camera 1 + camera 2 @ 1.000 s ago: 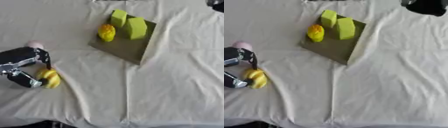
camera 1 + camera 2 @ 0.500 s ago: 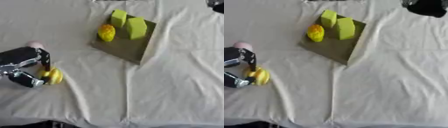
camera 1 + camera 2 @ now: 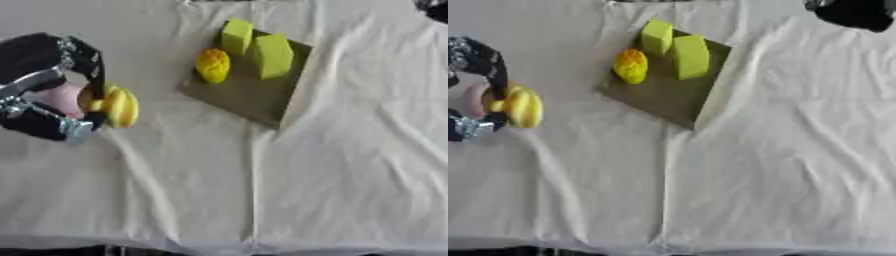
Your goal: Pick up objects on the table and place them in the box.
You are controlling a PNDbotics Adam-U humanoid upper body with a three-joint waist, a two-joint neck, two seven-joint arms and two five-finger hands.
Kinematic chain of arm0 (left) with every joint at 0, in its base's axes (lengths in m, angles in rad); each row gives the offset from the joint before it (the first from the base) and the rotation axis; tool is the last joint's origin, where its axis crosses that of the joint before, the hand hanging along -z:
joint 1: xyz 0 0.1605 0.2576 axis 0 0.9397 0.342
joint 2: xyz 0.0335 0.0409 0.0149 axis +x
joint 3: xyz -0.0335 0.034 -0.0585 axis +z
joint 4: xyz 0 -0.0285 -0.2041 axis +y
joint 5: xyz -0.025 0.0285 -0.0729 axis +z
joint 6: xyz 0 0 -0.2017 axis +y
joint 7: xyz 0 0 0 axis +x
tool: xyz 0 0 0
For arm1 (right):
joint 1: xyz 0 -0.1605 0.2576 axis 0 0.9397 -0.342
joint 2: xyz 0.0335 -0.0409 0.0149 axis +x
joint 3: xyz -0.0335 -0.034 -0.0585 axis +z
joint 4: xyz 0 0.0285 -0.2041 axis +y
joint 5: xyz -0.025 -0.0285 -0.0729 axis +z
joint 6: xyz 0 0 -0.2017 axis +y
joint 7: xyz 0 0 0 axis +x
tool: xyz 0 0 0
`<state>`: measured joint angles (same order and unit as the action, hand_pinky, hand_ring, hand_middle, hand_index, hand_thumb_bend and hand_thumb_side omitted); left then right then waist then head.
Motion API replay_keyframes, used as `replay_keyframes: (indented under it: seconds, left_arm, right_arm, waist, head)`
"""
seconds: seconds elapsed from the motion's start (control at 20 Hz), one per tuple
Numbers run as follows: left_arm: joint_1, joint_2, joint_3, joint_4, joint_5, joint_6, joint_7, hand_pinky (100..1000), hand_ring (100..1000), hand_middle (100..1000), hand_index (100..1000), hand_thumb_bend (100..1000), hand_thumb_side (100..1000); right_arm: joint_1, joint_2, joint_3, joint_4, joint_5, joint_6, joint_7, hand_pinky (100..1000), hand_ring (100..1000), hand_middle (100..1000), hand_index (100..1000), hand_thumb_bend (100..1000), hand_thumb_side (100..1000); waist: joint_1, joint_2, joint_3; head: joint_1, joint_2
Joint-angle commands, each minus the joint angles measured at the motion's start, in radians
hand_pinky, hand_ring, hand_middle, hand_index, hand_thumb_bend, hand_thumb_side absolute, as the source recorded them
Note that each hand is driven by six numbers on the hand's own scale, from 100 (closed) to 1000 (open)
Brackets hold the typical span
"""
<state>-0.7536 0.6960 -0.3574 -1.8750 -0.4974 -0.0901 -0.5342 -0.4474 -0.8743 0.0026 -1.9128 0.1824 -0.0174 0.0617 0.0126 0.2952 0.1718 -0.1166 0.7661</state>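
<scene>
White cloth covers the table (image 3: 332,165), wide and bare across the near and right parts. At the left edge the left hand (image 3: 44,95) curls round a yellow fruit (image 3: 120,107), with something pink (image 3: 61,99) on the table beneath it. Farther right the flat box (image 3: 249,92) carries two green blocks (image 3: 273,55) and an orange-yellow fruit (image 3: 213,65).

At about 9 o'clock in the left eye view shows the left hand (image 3: 44,95), mostly black and bulky, its shell rounded and matte. Silver metal shows along the fingers (image 3: 83,55), in bright bands at the joints, and again low down near the thumb side, where a pale grey block glints. Up at 1 o'clock in the right eye view, a dark, black, blurred mass is the right hand (image 3: 852,11), its details too soft to make out.
</scene>
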Motion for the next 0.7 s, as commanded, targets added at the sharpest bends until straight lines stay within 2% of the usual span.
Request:
replay_keyframes:
  seconds: [0.05, 0.4, 0.7]
  left_arm:
    - [-0.069, -0.053, 0.001, 0.005, 0.02, 0.002, -0.014, 681, 612, 545, 489, 215, 100]
    - [-0.207, -0.227, -0.03, 0.139, -0.001, -0.014, -0.023, 686, 607, 544, 496, 163, 100]
    - [-0.289, -0.396, -0.042, 0.301, -0.06, -0.048, 0.009, 691, 606, 548, 505, 104, 100]
  right_arm:
    - [-0.011, -0.018, -0.012, 0.001, -0.001, -0.002, 0.003, 948, 971, 816, 872, 100, 187]
    - [-0.011, -0.01, -0.017, 0.003, -0.012, -0.008, 0.006, 951, 973, 817, 872, 100, 209]
    - [-0.026, 0.005, -0.016, 0.007, -0.022, -0.01, 0.013, 953, 973, 817, 872, 100, 217]
  waist:
    - [0.013, -0.169, -0.001]
    - [0.011, -0.167, -0.011]
    - [0.005, -0.165, -0.024]
  head:
    - [-0.005, 0.004]
    - [-0.004, 0.004]
    - [0.007, 0.004]
